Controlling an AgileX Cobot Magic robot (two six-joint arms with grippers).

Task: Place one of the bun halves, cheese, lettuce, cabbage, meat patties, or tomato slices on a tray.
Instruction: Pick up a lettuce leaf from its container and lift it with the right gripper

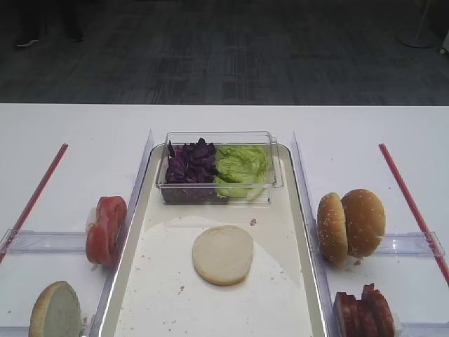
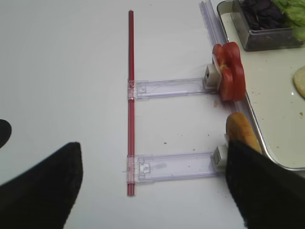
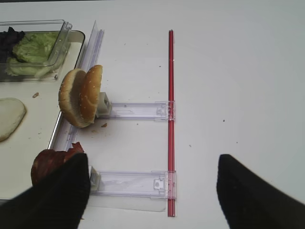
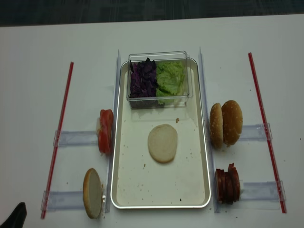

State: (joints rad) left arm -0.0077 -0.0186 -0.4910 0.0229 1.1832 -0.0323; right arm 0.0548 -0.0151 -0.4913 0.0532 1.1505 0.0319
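- White bench (image 4: 38,47) carries a metal tray (image 4: 199,156) at centre, long axis running away from the robot.
- One bun half (image 4: 162,143) lies flat, cut face up, near the middle of the tray, with crumbs scattered about it.
- A clear plastic box (image 4: 159,56) sits at the far end of the tray: purple cabbage (image 4: 142,80) in its left part, green lettuce (image 4: 170,78) in its right.
- Left of the tray, outside its rim: tomato slices (image 4: 105,131) stand on edge on a clear holder; nearer the robot, another bun half (image 4: 92,193) stands on edge on a second holder.
- Right of the tray: two sesame bun halves (image 4: 225,123) stand on edge, touching; nearer the robot, meat patties (image 4: 227,184) stand on edge in a row.
- A red strip (image 4: 59,137) lies on the bench well left of the tray, a matching one (image 4: 266,128) well right.
- Right end effector (image 3: 152,191): dark fingers far apart, nothing between them, hanging over the bench by the patty holder; the left finger (image 3: 57,195) overlaps the patties in the wrist view.
- Left end effector (image 2: 152,191): fingers wide apart, holding nothing, over the holder of the standing bun half; only a dark tip shows at the bottom-left corner of the overhead view.
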